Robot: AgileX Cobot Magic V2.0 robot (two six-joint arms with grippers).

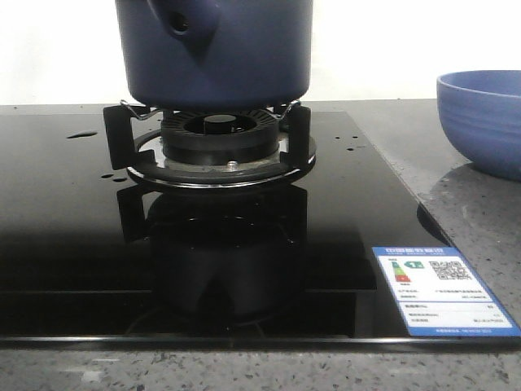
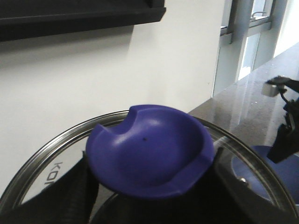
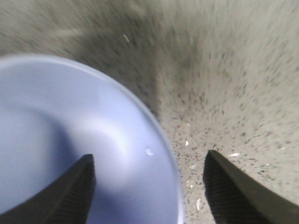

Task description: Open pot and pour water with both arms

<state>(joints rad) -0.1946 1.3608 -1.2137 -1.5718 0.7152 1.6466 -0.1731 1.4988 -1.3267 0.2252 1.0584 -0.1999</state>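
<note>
The dark navy pot [image 1: 220,57] stands on the gas burner [image 1: 216,142], its handle stub [image 1: 183,24] facing the camera; its top is cut off in the front view. In the left wrist view my left gripper [image 2: 152,183] is shut on the blue knob [image 2: 149,149] of a glass lid with a steel rim [image 2: 60,140]. In the right wrist view my right gripper [image 3: 149,186] is open and empty, straddling the rim of the periwinkle bowl [image 3: 70,140]. Small water drops [image 1: 81,134] lie on the black cooktop. Neither gripper shows in the front view.
The bowl [image 1: 484,114] stands on the speckled grey counter [image 1: 472,220], right of the glass cooktop [image 1: 73,244]. A white wall rises behind the stove. A dark arm part [image 2: 286,126] shows in the left wrist view. A label [image 1: 440,289] sits at the cooktop's front right corner.
</note>
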